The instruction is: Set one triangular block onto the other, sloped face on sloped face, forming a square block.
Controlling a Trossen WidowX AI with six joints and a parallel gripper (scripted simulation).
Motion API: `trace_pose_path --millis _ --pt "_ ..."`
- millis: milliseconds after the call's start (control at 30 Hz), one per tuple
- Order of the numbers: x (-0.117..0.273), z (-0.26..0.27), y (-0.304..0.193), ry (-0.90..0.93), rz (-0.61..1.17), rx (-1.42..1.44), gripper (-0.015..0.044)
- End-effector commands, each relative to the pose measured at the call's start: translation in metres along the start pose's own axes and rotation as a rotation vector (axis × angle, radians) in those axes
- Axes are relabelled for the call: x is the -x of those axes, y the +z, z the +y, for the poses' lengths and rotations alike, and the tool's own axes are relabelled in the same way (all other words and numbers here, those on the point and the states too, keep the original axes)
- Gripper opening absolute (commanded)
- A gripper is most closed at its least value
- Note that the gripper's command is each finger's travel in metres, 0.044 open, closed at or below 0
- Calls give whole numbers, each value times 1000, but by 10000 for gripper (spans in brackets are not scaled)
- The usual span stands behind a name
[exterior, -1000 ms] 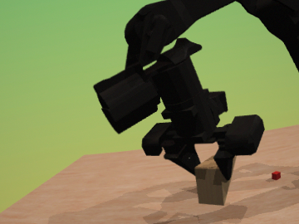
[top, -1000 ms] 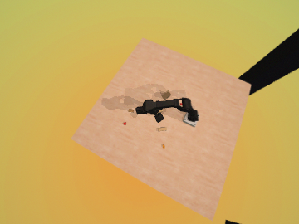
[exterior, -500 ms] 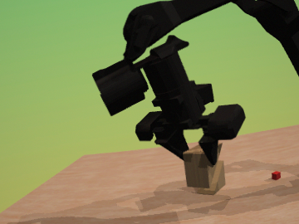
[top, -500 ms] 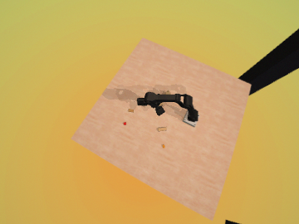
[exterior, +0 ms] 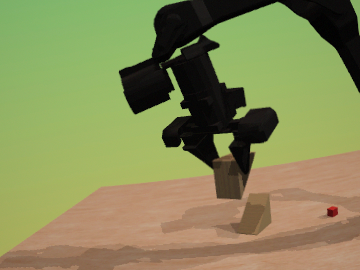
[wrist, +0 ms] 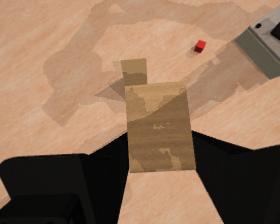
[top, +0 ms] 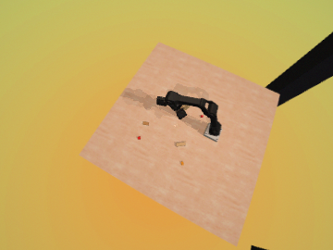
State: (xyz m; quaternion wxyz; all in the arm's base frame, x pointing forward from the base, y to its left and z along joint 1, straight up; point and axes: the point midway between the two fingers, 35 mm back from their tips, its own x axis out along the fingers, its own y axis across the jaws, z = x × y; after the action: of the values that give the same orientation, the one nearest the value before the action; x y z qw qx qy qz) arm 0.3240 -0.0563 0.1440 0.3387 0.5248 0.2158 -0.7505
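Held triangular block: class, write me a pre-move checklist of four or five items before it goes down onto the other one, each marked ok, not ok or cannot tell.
1. Gripper shut on the upper block: ok.
2. Upper block clear of the table: ok, it hangs above.
3. Lower block resting on the table: ok.
4. Sloped faces already together: not ok, a gap shows in the exterior view.
5. Ends lined up for a level top: cannot tell.
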Motion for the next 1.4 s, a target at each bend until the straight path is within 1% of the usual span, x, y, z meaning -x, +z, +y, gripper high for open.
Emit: trace_pose_path --millis 0,167,300,833,1067,1267,1367 --pt "5 12 16 19 3 -2 0" --pt "7 26 31 37 3 -4 0" --pt "4 27 32 35 2 -4 0" --pt "-71 31 36 -19 -20 -5 0" --pt "-77 29 36 -22 -21 -5 0" --pt "-101 28 37 -22 -21 -5 0" --pt "-104 27 38 -22 -22 -5 0"
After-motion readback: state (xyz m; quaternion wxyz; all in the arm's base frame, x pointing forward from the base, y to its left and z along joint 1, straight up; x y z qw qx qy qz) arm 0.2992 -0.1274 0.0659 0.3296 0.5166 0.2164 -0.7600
